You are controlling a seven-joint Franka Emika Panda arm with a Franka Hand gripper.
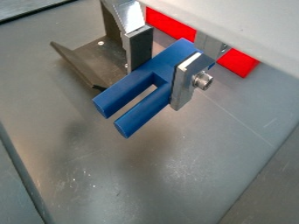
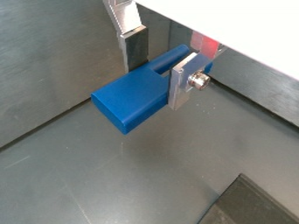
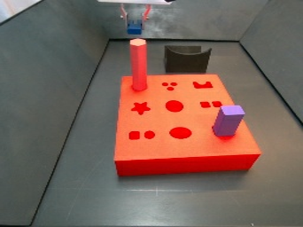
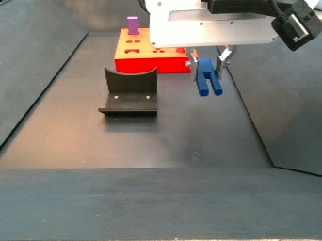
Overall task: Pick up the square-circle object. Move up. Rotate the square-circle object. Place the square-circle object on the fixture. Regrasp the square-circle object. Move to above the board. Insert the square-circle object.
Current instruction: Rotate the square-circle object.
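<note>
The square-circle object is a dark blue block with two legs and hangs off the grey floor. My gripper is shut on its solid end, and the legs stick out past the silver fingers. In a side view the block hangs level under the gripper, legs toward the camera, to the right of the fixture and in front of the board. A wrist view shows its flat blue side. The fixture stands behind the red board.
A tall red post stands in the board's far left corner and a purple block sits near its right edge. Grey walls enclose the floor on both sides. The fixture's plate lies close behind the held block.
</note>
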